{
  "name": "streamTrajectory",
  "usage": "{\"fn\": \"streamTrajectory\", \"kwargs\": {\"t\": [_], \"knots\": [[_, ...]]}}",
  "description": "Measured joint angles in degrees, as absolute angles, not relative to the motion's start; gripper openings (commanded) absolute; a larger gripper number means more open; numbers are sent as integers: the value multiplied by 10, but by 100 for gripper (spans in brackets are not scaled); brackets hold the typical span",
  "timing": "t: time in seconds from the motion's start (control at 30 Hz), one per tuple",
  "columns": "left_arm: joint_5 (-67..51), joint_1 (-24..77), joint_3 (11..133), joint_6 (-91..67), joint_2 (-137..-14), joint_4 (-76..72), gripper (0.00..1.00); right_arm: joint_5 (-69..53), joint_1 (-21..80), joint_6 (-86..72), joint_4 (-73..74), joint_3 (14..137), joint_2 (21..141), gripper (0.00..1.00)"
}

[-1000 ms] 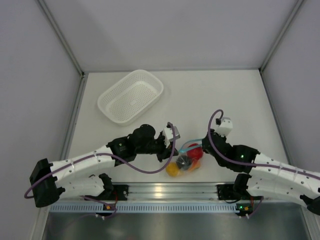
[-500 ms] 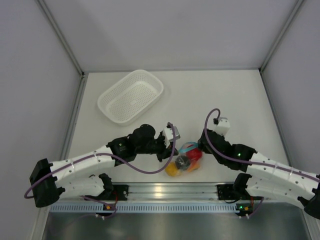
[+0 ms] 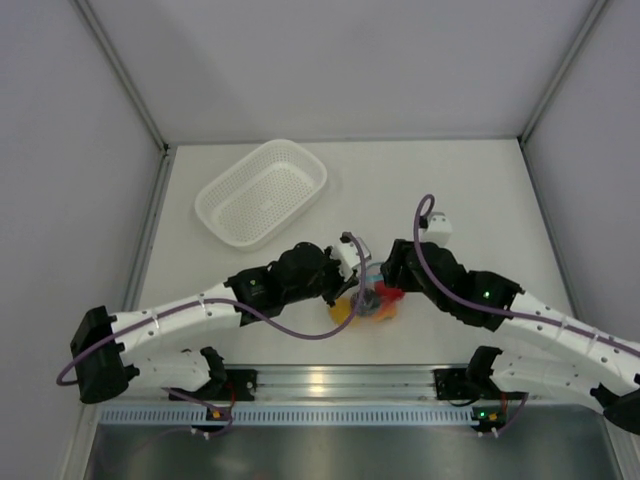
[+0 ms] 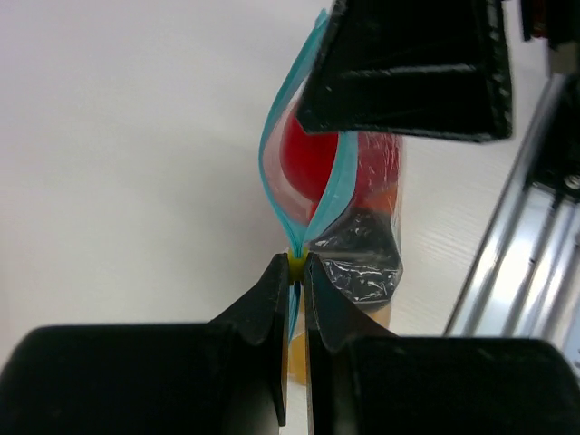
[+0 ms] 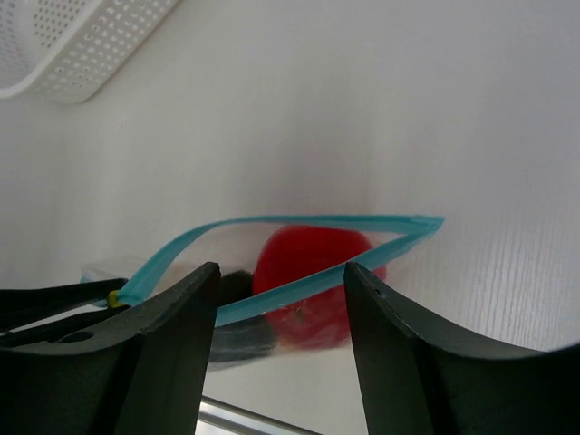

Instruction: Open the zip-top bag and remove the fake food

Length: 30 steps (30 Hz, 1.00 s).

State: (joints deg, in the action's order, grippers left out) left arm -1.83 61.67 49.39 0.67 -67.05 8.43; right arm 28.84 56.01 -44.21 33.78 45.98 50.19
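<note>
Seen from above, the zip-top bag (image 3: pixel 376 304) lies near the front edge of the table (image 3: pixel 460 190), between the two grippers. The fake food is bunched inside it, with a yellow-orange piece (image 3: pixel 341 312) at its left end and a red ball (image 3: pixel 388 294) at its right. Bare table is left behind the bag and to its right. The metal rail (image 3: pixel 330 380) runs close in front, and the white basket (image 3: pixel 262 190) stands well apart at the back left. Both arms are stretched low and turned inward, so that the left gripper (image 3: pixel 354 284) and the right gripper (image 3: pixel 390 272) meet over the bag.

In the left wrist view, the left gripper (image 4: pixel 295 263) is pressed together on the end of the light blue zip strip (image 4: pixel 276 136), where a small yellow tab (image 4: pixel 295 265) is pinched. Beyond the fingers the two halves of the strip are bowed apart, so the mouth stands open. The red ball (image 4: pixel 313 168) is seen through the opening, and a dark grey piece (image 4: pixel 358 245) sits in crinkled plastic beside it. A black finger of the right gripper (image 4: pixel 408 68) hangs at the mouth; contact cannot be judged. The rail (image 4: pixel 517 245) runs along the right.

In the right wrist view, the right gripper (image 5: pixel 281 272) is held wide apart, with the near half of the zip strip (image 5: pixel 281 294) crossing the gap unclamped. The red ball (image 5: pixel 313 272) is framed by the open mouth. The basket (image 5: pixel 72 45) fills the upper left corner, with bare table between it and the bag.
</note>
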Motion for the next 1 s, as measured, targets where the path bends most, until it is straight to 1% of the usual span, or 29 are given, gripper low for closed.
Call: {"fn": "streamTrajectory", "kwargs": {"t": [0.17, 0.27, 0.37, 0.5, 0.67, 0.83, 1.0], "knots": [[74, 616, 533, 16, -679, 85, 0, 288, 542, -399, 345, 538, 543, 60], [102, 616, 535, 15, -676, 82, 0, 289, 528, -386, 344, 549, 552, 64], [110, 616, 522, 5, -675, 69, 0, 289, 526, -381, 343, 547, 558, 64], [119, 616, 468, -25, -674, 33, 0, 292, 524, -383, 327, 527, 564, 64], [145, 617, 421, -72, -685, -1, 0, 290, 505, -399, 306, 497, 595, 62], [163, 634, 405, -92, -687, -41, 0, 284, 496, -417, 289, 464, 613, 61], [161, 658, 402, -93, -688, -65, 0, 282, 496, -427, 283, 461, 594, 61]]}}
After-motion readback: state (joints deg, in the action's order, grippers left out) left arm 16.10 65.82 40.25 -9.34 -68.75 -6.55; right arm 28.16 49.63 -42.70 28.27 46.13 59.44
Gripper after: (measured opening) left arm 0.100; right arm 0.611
